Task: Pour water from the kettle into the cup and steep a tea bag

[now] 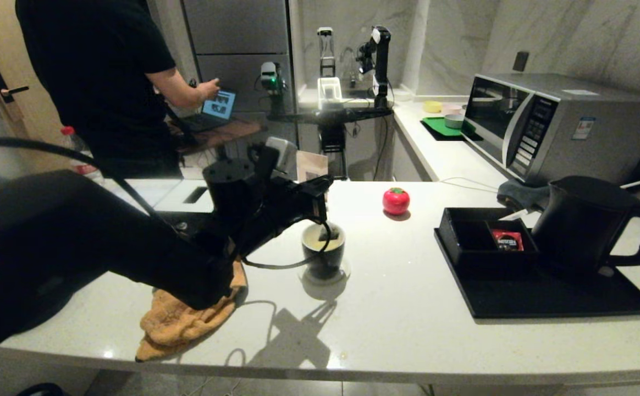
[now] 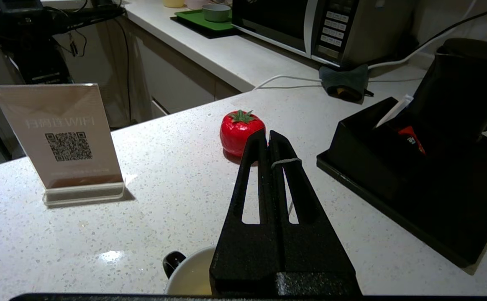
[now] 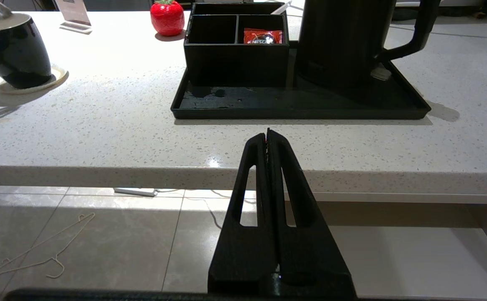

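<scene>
Left fingers: pressed together over the cup, pinching a thin string that wraps one finger and drops between them.
Right fingers: clenched on nothing, parked below the table's front edge, pointing at the tray.
Table: white speckled top under the left fingers, ahead of the right ones.
Tray: black, well to the right of the left fingers, just beyond the right fingers; carries the kettle and a divided box.
Kettle: black, upright at the tray's right end, lid on.
Cup: directly under the left fingers, on a round coaster; black outside, white inside.
Water: pale liquid in the cup.
Tea bag: small greyish lump at the cup's mouth, below the left fingers.
Tomato: red, just past the left fingertips.
</scene>
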`<state>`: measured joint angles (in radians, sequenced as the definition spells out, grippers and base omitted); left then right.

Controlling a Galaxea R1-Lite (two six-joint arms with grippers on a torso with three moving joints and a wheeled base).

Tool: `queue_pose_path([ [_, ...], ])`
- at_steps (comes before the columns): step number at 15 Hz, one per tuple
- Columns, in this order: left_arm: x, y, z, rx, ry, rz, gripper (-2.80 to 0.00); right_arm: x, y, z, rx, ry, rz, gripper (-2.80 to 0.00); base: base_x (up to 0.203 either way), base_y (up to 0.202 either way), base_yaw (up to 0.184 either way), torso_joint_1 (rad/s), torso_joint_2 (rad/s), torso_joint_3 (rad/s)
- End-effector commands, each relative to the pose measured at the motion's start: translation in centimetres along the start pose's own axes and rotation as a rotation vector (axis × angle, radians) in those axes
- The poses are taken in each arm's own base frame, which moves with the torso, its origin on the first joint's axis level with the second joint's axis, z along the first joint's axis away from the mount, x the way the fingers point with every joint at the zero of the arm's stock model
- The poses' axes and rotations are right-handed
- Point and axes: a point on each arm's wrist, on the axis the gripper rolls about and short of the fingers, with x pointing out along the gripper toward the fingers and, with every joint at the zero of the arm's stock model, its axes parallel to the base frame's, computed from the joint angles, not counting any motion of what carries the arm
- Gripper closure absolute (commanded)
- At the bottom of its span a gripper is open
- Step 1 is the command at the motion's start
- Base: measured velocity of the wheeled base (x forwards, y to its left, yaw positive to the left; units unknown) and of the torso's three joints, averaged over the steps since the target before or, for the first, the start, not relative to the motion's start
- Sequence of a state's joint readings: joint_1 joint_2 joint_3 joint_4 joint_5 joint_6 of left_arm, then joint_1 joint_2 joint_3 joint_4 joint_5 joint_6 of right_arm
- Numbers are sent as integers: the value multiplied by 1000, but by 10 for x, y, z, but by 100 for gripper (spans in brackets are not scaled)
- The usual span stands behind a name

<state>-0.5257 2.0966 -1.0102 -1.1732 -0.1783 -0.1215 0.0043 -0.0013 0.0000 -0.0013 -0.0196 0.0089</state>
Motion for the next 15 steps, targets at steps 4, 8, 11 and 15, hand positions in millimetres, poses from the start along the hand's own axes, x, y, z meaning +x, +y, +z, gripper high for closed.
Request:
queue_pose_path([
  [4,5,0,-23,-10,47,-4,0,0,0,0,0,1,0,0,0,0,0,0,0,0],
  [8,7,-1,-31,-12,66,-8,0,0,0,0,0,1,0,0,0,0,0,0,0,0],
  [11,8,-2,-39,-16,86,-11,0,0,0,0,0,1,0,0,0,0,0,0,0,0],
  [15,11,-7,-52,-21,119,-25,0,0,0,0,0,1,0,0,0,0,0,0,0,0],
])
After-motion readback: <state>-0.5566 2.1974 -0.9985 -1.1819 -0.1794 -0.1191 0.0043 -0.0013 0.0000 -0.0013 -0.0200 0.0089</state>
